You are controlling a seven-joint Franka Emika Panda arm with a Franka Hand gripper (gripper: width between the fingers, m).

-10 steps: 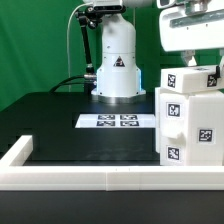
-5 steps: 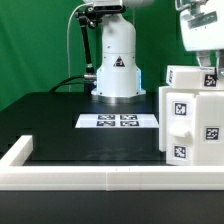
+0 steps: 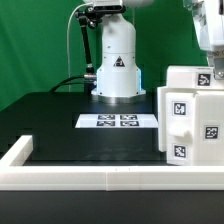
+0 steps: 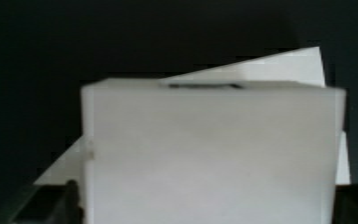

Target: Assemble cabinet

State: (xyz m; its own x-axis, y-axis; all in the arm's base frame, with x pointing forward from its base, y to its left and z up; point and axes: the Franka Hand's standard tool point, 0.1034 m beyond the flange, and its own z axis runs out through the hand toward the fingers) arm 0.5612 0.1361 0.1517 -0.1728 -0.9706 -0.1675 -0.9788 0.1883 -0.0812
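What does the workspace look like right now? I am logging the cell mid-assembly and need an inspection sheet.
Surface: black table, white border frame along its near edge.
Job's things: cabinet body upright at the exterior view's right, a smaller white piece on top.
Clutter: nothing seen; only the marker board.
Grippers: gripper above the cabinet, partly cropped; jaws' state unclear.
Cables: black cable beside the robot base.
Surroundings: green backdrop.

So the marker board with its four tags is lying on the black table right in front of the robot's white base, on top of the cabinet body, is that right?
Not quite: the marker board lies flat on the black table in front of the robot's white base, but beside the cabinet body, not on top of it. The exterior view shows this.
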